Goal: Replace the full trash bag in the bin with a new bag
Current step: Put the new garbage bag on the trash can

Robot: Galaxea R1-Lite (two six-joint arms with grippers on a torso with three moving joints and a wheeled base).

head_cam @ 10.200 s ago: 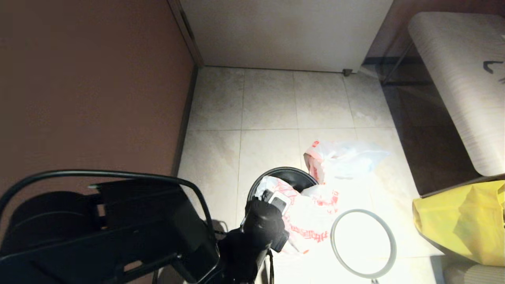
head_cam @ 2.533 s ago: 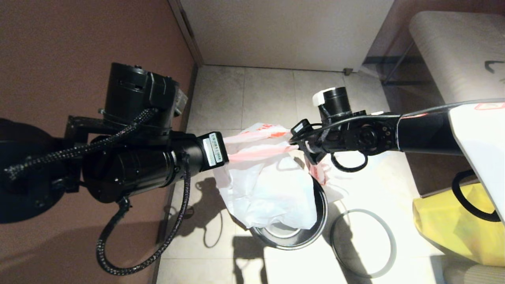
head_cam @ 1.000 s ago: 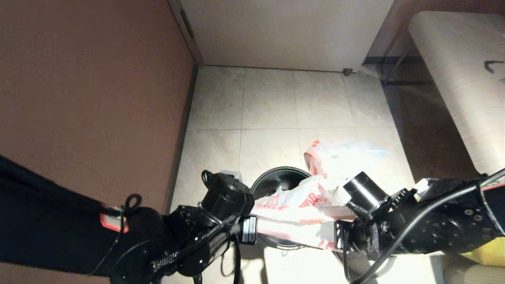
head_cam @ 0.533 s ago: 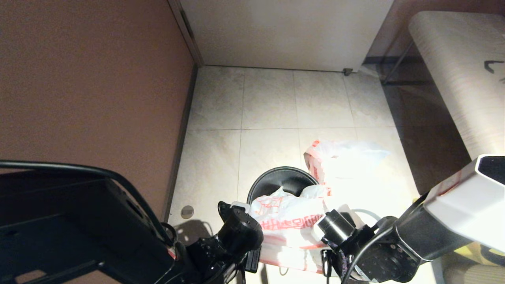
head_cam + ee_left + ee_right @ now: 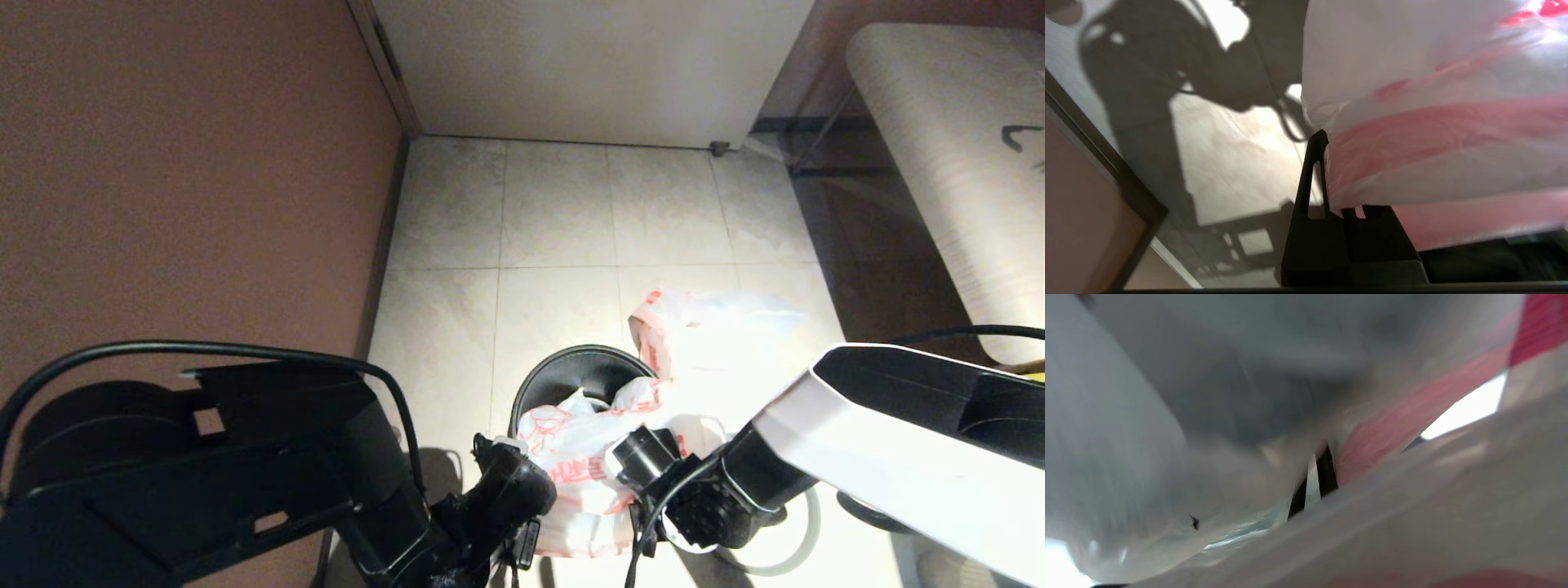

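Down at the floor, both arms are low over the bin [image 5: 571, 371], the small black one standing on the pale floor tiles [image 5: 555, 237] near the brown wall [image 5: 188, 180]; its far rim shows, the near half is covered by plastic. Behind it, off to the right, the full trash bag [image 5: 718, 327] slumps on the tiles, well out of the way, so I judge the removal half is done. Now the new bag [image 5: 575, 465], thin white with red print, is draped over the near side of the bin; each arm has a side of its mouth, presumably to spread it open across the rim. The left gripper [image 5: 522, 539] sits at the bag's left edge, jaws clamped on a fold of red-striped film, as the left wrist view shows; the right gripper [image 5: 641, 510] is at the right edge, jaws pinched together on the film too, plastic billowing all round its camera. The grey hoop [image 5: 804, 535] lies on the floor under the right arm, waiting, I'd say, to pin the bag down.
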